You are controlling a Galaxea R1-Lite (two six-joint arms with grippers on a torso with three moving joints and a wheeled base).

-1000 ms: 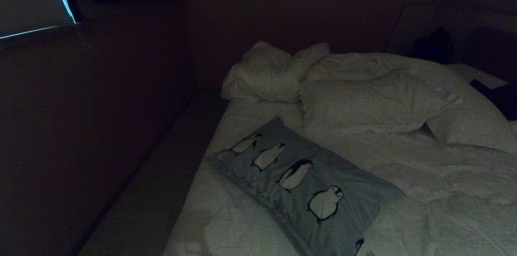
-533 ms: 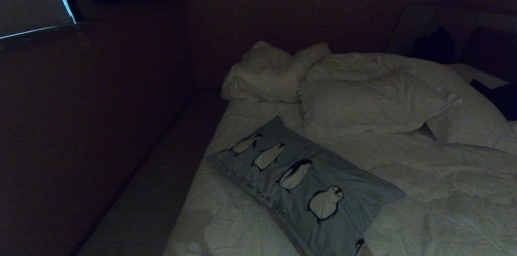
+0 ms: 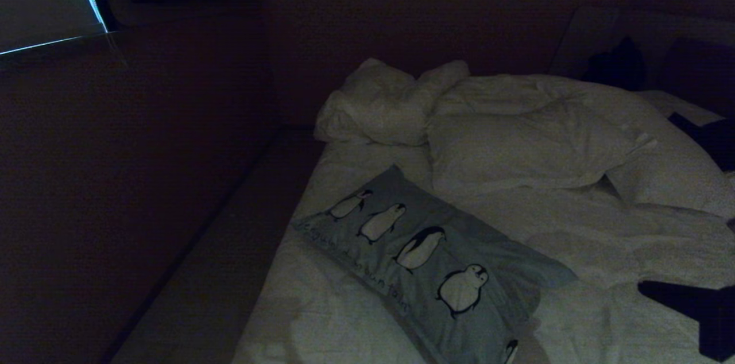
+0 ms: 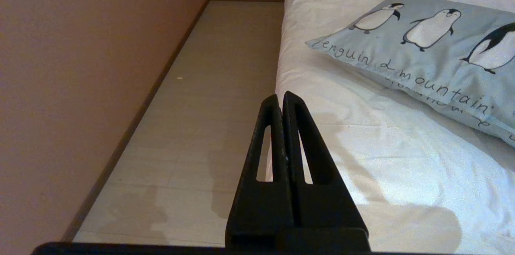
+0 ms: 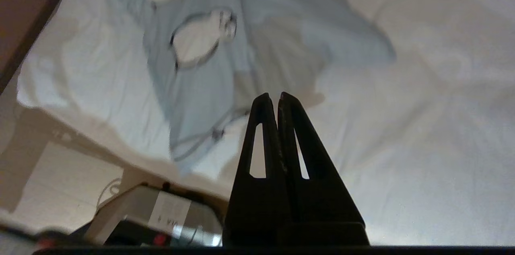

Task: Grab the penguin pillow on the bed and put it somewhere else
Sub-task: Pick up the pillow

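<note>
A: Where is the penguin pillow (image 3: 425,258)?

B: Flat on the bed (image 3: 603,237), along its left edge, slanted, with the plain white pillows (image 3: 505,146) heaped beyond it toward the headboard. Nothing touches it.

A: And the right gripper (image 5: 272,98)?

B: Its fingers are pressed together, holding nothing. It hangs above the white duvet just beside the penguin pillow's near end. In the head view it shows as a dark shape at the lower right.

A: The left gripper (image 4: 280,96)?

B: Also pressed together and empty. It sits low by the bed's left edge, over the line where the mattress meets the pale floor (image 4: 201,98), well apart from the pillow.
</note>
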